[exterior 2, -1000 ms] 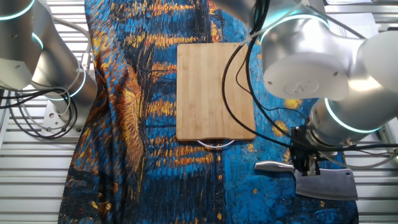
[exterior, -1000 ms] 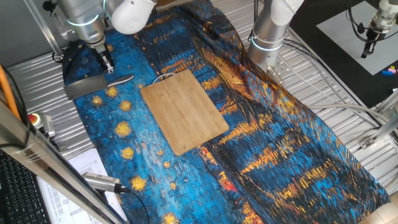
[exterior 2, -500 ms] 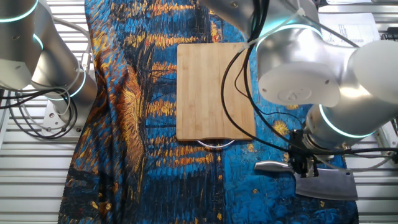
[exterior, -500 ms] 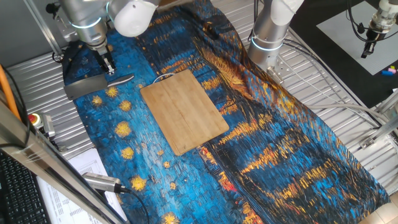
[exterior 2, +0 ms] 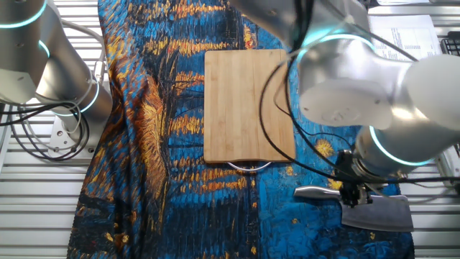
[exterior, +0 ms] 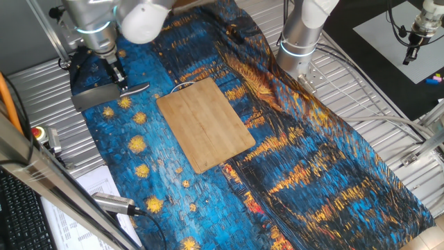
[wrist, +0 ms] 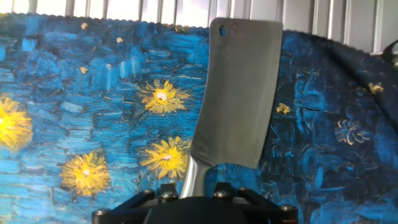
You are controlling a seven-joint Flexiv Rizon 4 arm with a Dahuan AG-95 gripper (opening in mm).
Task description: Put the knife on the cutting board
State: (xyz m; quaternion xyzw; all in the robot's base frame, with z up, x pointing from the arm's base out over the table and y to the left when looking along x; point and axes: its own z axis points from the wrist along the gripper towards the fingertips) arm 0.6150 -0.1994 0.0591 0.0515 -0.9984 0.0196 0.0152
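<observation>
Steel like that broad, dull-grey rectangular cleaver with its short silvery handle (exterior: 104,94) will be stiff, fairly heavy toward the blade and slick, so the handle just behind the blade looks the sensible place to take it. It lies flat on the blue and yellow painted cloth (exterior: 291,160) covering the worktop, at the far left in one fixed view, near the flat light-brown bamboo cutting board with rounded corners (exterior: 205,123) but apart from it. The black two-finger gripper (exterior 2: 353,193) stands right over the junction of handle and blade; it is not clenched on the handle. From the hand view the blade (wrist: 239,93) stretches straight away along the cloth. Held only by the handle, the blade's weight may tip it, I would judge.
</observation>
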